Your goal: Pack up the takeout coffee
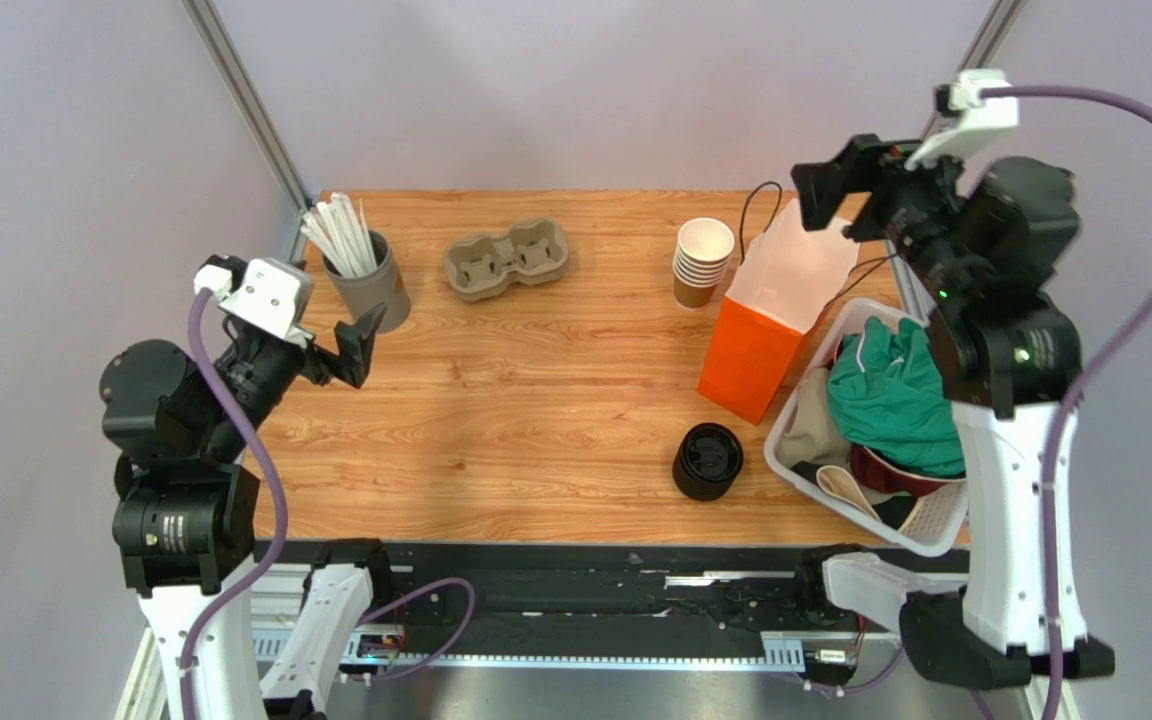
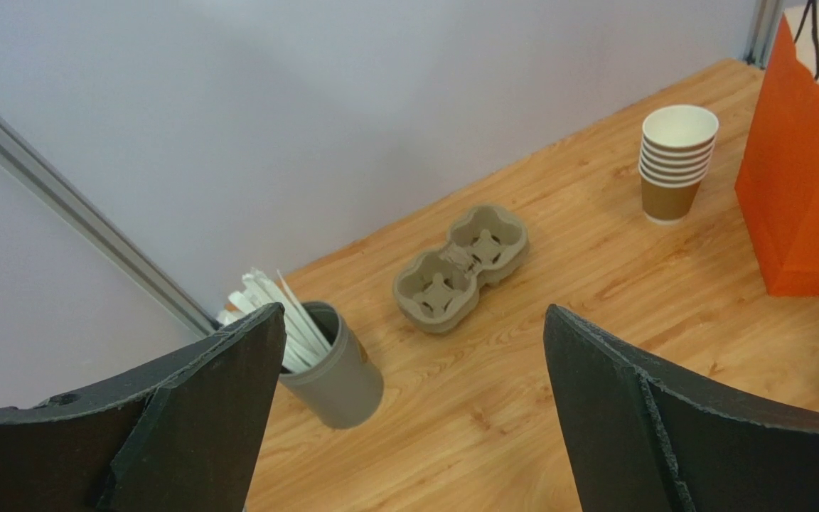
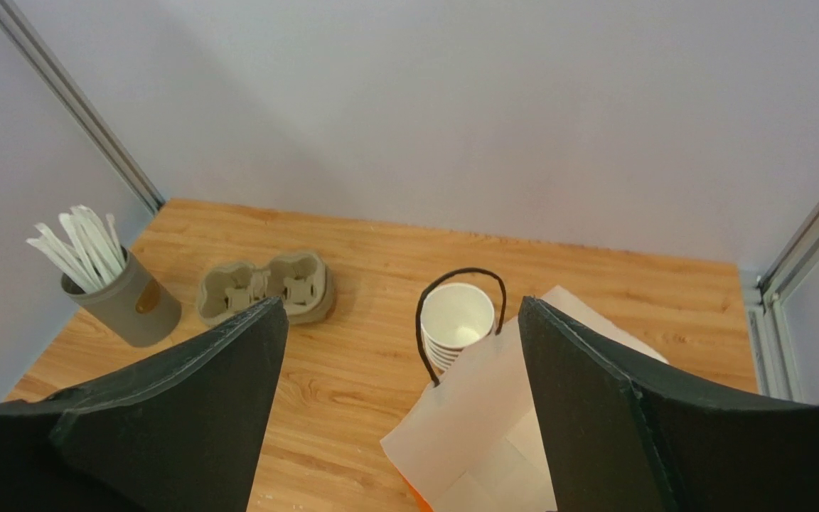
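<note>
The task is judged to be at its very start. The takeout coffee, a brown paper cup under a black lid, is not seen as a finished thing in any view. Only its parts are seen: a stack of lidless brown paper cups point(image 1: 704, 263) at the far right of the wooden table point(image 1: 537, 420), and a low round pile of black plastic lids point(image 1: 708, 461) near the front, well apart from the stack. Whether a cup is hidden under that pile cannot be told.

The left gripper point(image 1: 349, 348) is held spread and empty at the left edge, just beside a grey holder of white stirrers point(image 1: 372, 293). The right gripper point(image 1: 835, 192) is also held spread and empty, raised over the far end of the upright orange paper bag point(image 1: 755, 353), with the bag's open mouth and the cup stack framed between its fingers in the wrist view.

One cup is probably to be separated from the stack next, which calls for a pinch on the top rim only, so that the nested cups below are not lifted with it.

A grey pulp two-cup carrier point(image 1: 507, 258) is set at the far middle. The bag stands between the cups and a white plastic basket point(image 1: 787, 468) of cloths on the right, and its black cord handle loops near the cups, where a descending finger could snag it.
</note>
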Robot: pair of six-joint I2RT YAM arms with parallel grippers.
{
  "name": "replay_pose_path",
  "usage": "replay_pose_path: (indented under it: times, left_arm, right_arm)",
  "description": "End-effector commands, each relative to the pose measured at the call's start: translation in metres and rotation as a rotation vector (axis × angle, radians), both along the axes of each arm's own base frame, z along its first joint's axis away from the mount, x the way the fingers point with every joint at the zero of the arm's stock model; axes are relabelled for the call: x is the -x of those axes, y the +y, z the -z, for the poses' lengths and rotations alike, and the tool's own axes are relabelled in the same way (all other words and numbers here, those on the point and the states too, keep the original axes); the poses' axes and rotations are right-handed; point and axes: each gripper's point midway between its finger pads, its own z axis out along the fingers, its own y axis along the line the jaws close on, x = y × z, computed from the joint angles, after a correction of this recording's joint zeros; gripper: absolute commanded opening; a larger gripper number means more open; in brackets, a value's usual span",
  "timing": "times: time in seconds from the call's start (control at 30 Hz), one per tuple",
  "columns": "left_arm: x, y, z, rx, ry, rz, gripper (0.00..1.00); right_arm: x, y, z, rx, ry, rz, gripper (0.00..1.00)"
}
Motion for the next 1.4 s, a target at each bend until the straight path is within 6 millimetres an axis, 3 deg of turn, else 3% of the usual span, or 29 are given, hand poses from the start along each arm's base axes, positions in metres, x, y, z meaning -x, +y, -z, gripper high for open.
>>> replay_pose_path:
  times: [0.0, 0.27, 0.33, 0.4, 0.43, 0.5, 0.53, 0.57, 0.63, 0.67, 0.7, 0.73, 0.77, 0.87, 1.1, 1.13, 1.17, 1.2, 1.23, 1.27, 1.3, 1.33, 1.37]
  left_arm:
    - [-0.009, 0.002, 0.029, -0.03, 0.062, -0.005, 0.99]
    - [-0.018, 0.003, 0.054, -0.015, 0.118, -0.004, 0.99]
    - [-0.019, 0.002, 0.057, -0.011, 0.126, -0.001, 0.99]
    - [-0.021, 0.003, 0.061, -0.012, 0.137, -0.005, 0.99]
    - [-0.021, 0.003, 0.062, -0.015, 0.139, -0.004, 0.99]
    - [-0.024, 0.005, 0.065, -0.017, 0.147, -0.017, 0.99]
    - [-0.026, 0.006, 0.066, -0.021, 0.153, -0.022, 0.99]
    - [-0.027, 0.007, 0.066, -0.026, 0.154, -0.023, 0.99]
    - [-0.03, 0.011, 0.067, -0.036, 0.162, -0.043, 0.99]
    - [-0.03, 0.013, 0.068, -0.042, 0.165, -0.055, 0.99]
    - [-0.032, 0.017, 0.069, -0.05, 0.167, -0.077, 0.99]
    - [-0.032, 0.02, 0.072, -0.063, 0.177, -0.089, 0.99]
    - [-0.032, 0.022, 0.075, -0.072, 0.186, -0.102, 0.99]
    - [-0.033, 0.035, 0.091, -0.097, 0.225, -0.167, 0.99]
    - [-0.022, 0.058, 0.119, -0.133, 0.29, -0.294, 0.99]
    - [-0.022, 0.059, 0.126, -0.134, 0.306, -0.296, 0.99]
    - [-0.021, 0.061, 0.128, -0.136, 0.31, -0.309, 0.99]
    - [-0.021, 0.063, 0.13, -0.134, 0.315, -0.318, 0.99]
    - [-0.021, 0.065, 0.136, -0.134, 0.329, -0.332, 0.99]
    - [-0.022, 0.068, 0.138, -0.137, 0.336, -0.35, 0.99]
    - [-0.022, 0.07, 0.14, -0.14, 0.337, -0.358, 0.99]
    - [-0.023, 0.071, 0.144, -0.141, 0.349, -0.364, 0.99]
    - [-0.023, 0.074, 0.145, -0.14, 0.355, -0.383, 0.99]
  right_arm:
    - [-0.026, 0.006, 0.022, 0.013, 0.086, 0.073, 0.82]
    - [-0.08, 0.038, 0.103, 0.038, 0.269, 0.108, 0.7]
    - [-0.083, 0.042, 0.109, 0.039, 0.274, 0.102, 0.67]
    - [-0.078, 0.051, 0.104, 0.099, 0.224, 0.075, 0.67]
    - [-0.069, 0.071, 0.099, 0.135, 0.194, 0.038, 0.67]
    - [-0.06, 0.077, 0.086, 0.249, 0.12, 0.062, 0.7]
    - [-0.05, 0.098, 0.08, 0.276, 0.096, 0.01, 0.71]
    - [-0.053, 0.107, 0.083, 0.3, 0.102, 0.006, 0.71]
    - [-0.048, 0.128, 0.069, 0.309, 0.087, -0.039, 0.72]
    - [-0.058, 0.14, 0.079, 0.332, 0.113, -0.04, 0.72]
    - [-0.06, 0.149, 0.068, 0.32, 0.093, -0.05, 0.72]
    - [-0.063, 0.161, 0.069, 0.327, 0.091, -0.071, 0.72]
    - [-0.075, 0.176, 0.081, 0.345, 0.112, -0.083, 0.73]
    - [-0.103, 0.211, 0.092, 0.319, 0.13, -0.114, 0.73]
    - [-0.161, 0.292, 0.14, 0.26, 0.167, -0.219, 0.73]
    - [-0.172, 0.306, 0.161, 0.269, 0.185, -0.238, 0.73]
    - [-0.179, 0.313, 0.152, 0.239, 0.146, -0.239, 0.73]
    - [-0.185, 0.319, 0.155, 0.234, 0.139, -0.24, 0.73]
    - [-0.199, 0.328, 0.18, 0.25, 0.161, -0.229, 0.73]
    - [-0.205, 0.334, 0.175, 0.228, 0.135, -0.227, 0.73]
    - [-0.212, 0.338, 0.183, 0.23, 0.135, -0.227, 0.73]
    - [-0.218, 0.348, 0.207, 0.244, 0.156, -0.242, 0.73]
    - [-0.222, 0.353, 0.213, 0.214, 0.162, -0.246, 0.73]
